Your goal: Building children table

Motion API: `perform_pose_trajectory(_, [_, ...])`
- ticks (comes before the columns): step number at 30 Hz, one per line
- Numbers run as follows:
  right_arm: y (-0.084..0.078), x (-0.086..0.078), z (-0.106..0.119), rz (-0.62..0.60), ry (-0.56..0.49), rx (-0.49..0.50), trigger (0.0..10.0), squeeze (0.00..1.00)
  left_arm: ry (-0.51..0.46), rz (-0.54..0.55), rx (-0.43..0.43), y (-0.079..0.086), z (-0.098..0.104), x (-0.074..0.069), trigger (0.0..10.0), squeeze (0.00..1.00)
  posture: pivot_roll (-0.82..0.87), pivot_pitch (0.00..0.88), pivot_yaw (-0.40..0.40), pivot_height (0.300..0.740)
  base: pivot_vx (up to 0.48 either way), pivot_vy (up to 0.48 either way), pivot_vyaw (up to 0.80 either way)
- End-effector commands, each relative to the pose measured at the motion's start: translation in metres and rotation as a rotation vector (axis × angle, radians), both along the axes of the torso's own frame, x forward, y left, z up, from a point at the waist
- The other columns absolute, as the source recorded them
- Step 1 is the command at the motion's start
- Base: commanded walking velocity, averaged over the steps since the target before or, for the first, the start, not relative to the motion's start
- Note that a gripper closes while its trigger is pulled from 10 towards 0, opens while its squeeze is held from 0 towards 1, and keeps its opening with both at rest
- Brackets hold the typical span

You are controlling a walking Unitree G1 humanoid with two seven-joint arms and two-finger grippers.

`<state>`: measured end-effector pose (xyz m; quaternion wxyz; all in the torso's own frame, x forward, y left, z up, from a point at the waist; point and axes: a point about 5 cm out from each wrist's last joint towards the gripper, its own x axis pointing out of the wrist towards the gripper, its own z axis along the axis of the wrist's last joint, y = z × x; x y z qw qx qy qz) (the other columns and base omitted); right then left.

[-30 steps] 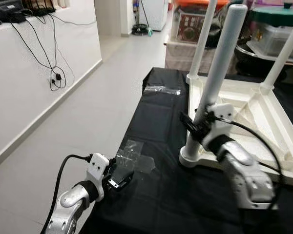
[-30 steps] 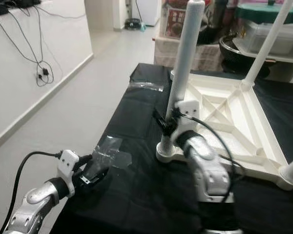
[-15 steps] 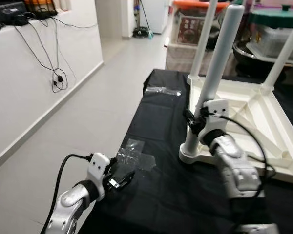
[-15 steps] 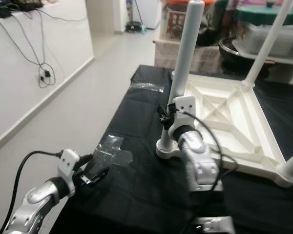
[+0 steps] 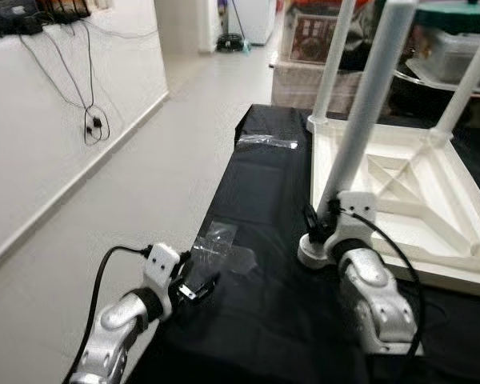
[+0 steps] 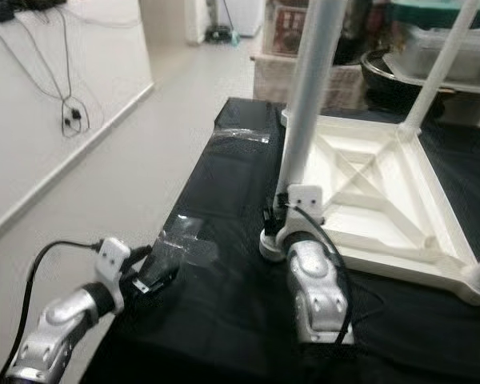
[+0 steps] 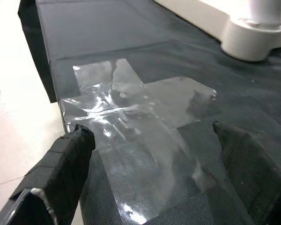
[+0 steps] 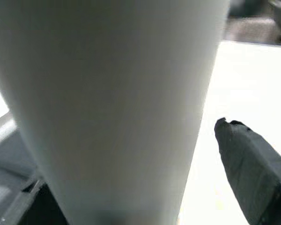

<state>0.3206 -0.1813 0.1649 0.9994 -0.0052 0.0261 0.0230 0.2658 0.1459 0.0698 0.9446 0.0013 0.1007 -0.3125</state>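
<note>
Between the right gripper's (image 5: 318, 226) black fingers (image 8: 246, 159) stands the near white leg (image 5: 366, 112), its long axis upright; they sit low on it, spread to either side, and I cannot tell whether they press it. That leg rises from the corner socket (image 5: 314, 250) of the upturned white tabletop (image 5: 400, 200) on the black-covered bench (image 5: 264, 312). Well apart, the left gripper (image 5: 194, 286) hovers by the bench edge, fingers (image 7: 68, 154) spread wide over clear plastic wrap (image 7: 140, 122), holding nothing
</note>
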Motion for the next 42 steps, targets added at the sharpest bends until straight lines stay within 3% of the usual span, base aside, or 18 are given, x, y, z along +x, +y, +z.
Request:
perform_pose_trajectory(1, [-0.004, 0.004, 0.012, 0.048, -0.052, 0.028, 10.0, 0.00, 0.013, -0.001, -0.002, -0.001, -0.003, -0.002, 10.0, 0.00, 0.03, 0.000, -0.038, 0.740, 0.000, 0.000, 0.00])
perform_pose_trajectory(6, [-0.013, 0.009, 0.035, 0.218, -0.144, -0.017, 8.3, 0.00, 0.013, 0.002, 0.000, 0.001, -0.003, -0.002, 10.0, 0.00, 0.04, 0.000, -0.041, 0.740, 0.000, 0.000, 0.00])
perform_pose_trajectory(7, [-0.013, 0.009, 0.038, 0.263, -0.162, -0.035, 3.3, 0.00, 0.012, 0.003, 0.001, 0.002, -0.003, -0.002, 10.0, 0.00, 0.04, 0.000, -0.041, 0.740, 0.000, 0.000, 0.00])
perform_pose_trajectory(10, [-0.013, 0.008, 0.039, 0.292, -0.172, -0.047, 3.3, 0.00, 0.011, 0.003, 0.002, 0.002, -0.003, -0.002, 10.0, 0.00, 0.04, 0.000, -0.041, 0.740, 0.000, 0.000, 0.00])
perform_pose_trajectory(11, [-0.014, 0.007, 0.037, 0.320, -0.166, -0.062, 0.0, 0.00, 0.010, 0.004, 0.003, 0.003, -0.002, -0.002, 10.0, 0.00, 0.05, 0.000, -0.045, 0.740, 0.000, 0.000, 0.00])
perform_pose_trajectory(18, [-0.019, 0.010, 0.010, 0.213, -0.042, -0.138, 0.0, 0.00, 0.012, 0.007, 0.008, 0.005, -0.003, -0.003, 10.0, 0.00, 0.04, 0.000, -0.040, 0.740, 0.000, 0.000, 0.00])
perform_pose_trajectory(22, [-0.038, 0.002, -0.023, -0.399, 0.114, -0.056, 0.0, 0.00, 0.011, 0.002, 0.005, 0.002, -0.003, -0.003, 10.0, 0.00, 0.05, 0.000, -0.037, 0.740, 0.000, 0.000, 0.00])
perform_pose_trajectory(27, [-0.018, -0.012, -0.034, -0.448, 0.136, -0.059, 0.0, 0.00, 0.008, -0.001, 0.003, 0.001, -0.001, -0.002, 10.0, 0.00, 0.05, 0.000, -0.032, 0.740, 0.000, 0.000, 0.00])
perform_pose_trajectory(28, [-0.004, -0.016, -0.036, -0.395, 0.142, -0.046, 0.8, 0.00, 0.007, -0.002, 0.003, 0.002, -0.001, -0.001, 10.0, 0.00, 0.05, 0.000, -0.031, 0.740, 0.000, 0.000, 0.00])
perform_pose_trajectory(29, [0.009, -0.016, -0.033, -0.308, 0.121, -0.053, 10.0, 0.00, 0.007, -0.003, 0.003, 0.002, -0.001, -0.001, 10.0, 0.00, 0.04, 0.000, -0.032, 0.740, 0.000, 0.000, 0.00])
perform_pose_trajectory(30, [0.016, -0.016, -0.031, -0.249, 0.106, -0.060, 10.0, 0.00, 0.008, -0.003, 0.003, 0.002, -0.001, -0.001, 10.0, 0.00, 0.04, 0.000, -0.031, 0.740, 0.000, 0.000, 0.00])
perform_pose_trajectory(31, [0.014, -0.014, -0.023, -0.203, 0.060, -0.042, 10.0, 0.78, 0.008, -0.004, 0.001, 0.001, -0.001, -0.001, 10.0, 0.00, 0.03, 0.000, -0.031, 0.740, 0.000, 0.000, 0.00])
perform_pose_trajectory(34, [0.011, -0.013, -0.018, -0.179, 0.027, -0.029, 10.0, 0.78, 0.007, -0.005, -0.001, 0.000, -0.001, -0.001, 10.0, 0.00, 0.03, 0.000, -0.031, 0.740, 0.000, 0.000, 0.00])
perform_pose_trajectory(35, [0.006, -0.011, -0.013, -0.165, 0.002, -0.019, 10.0, 1.00, 0.008, -0.005, -0.002, -0.001, -0.002, -0.001, 10.0, 0.00, 0.03, 0.000, -0.033, 0.740, 0.000, 0.000, 0.00])
perform_pose_trajectory(36, [0.001, -0.006, -0.007, -0.144, -0.016, -0.017, 10.0, 1.00, 0.007, -0.005, -0.004, -0.002, -0.002, -0.001, 10.0, 0.00, 0.03, 0.000, -0.033, 0.740, 0.000, 0.000, 0.00])
perform_pose_trajectory(37, [-0.005, 0.000, 0.000, -0.122, -0.027, -0.018, 10.0, 0.16, 0.006, -0.004, -0.007, -0.002, -0.002, 0.000, 10.0, 0.00, 0.03, 0.000, -0.038, 0.740, 0.000, 0.000, 0.00])
perform_pose_trajectory(38, [-0.009, 0.006, 0.007, -0.081, -0.040, 0.003, 10.0, 0.00, 0.006, -0.003, -0.008, -0.002, -0.002, 0.000, 10.0, 0.00, 0.03, 0.000, -0.038, 0.740, 0.000, 0.000, 0.00])
perform_pose_trajectory(42, [-0.019, 0.013, 0.025, 0.034, -0.095, 0.002, 10.0, 0.00, 0.006, -0.002, -0.009, -0.003, -0.002, 0.000, 10.0, 0.00, 0.03, 0.000, -0.036, 0.740, 0.000, 0.000, 0.00])
